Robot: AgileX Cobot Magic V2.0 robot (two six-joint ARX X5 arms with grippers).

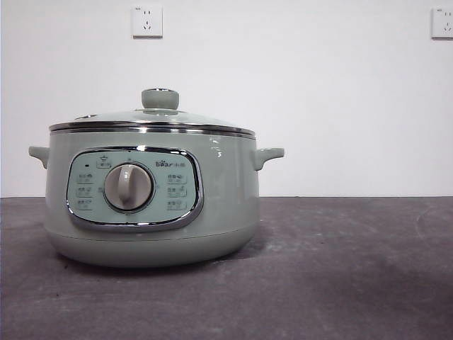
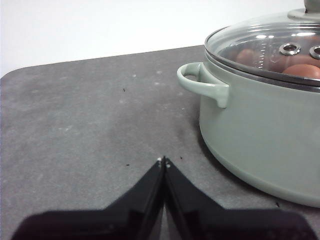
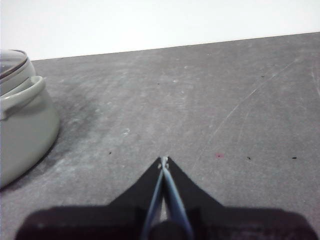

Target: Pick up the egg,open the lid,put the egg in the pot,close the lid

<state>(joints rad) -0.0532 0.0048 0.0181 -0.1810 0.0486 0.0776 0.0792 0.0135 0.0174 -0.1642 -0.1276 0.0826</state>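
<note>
Grey tabletop (image 1: 340,269) carries the pot (image 1: 152,205), lid (image 1: 152,120) on, eggs (image 2: 302,71) inside; I see my left gripper (image 2: 163,161) and right gripper (image 3: 164,160) both pinched together, empty.

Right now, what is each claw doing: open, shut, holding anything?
Left claw: shut, holding nothing, low over the table beside the pot.
Right claw: shut, holding nothing, over the table on the pot's other side.

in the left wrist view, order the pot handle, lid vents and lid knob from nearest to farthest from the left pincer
From the left pincer, shut above the table:
1. Pot handle, on the pot's near side.
2. Lid vents, in the glass lid, above reddish eggs inside.
3. Lid knob, at the lid's top, cut by the picture's edge.
</note>
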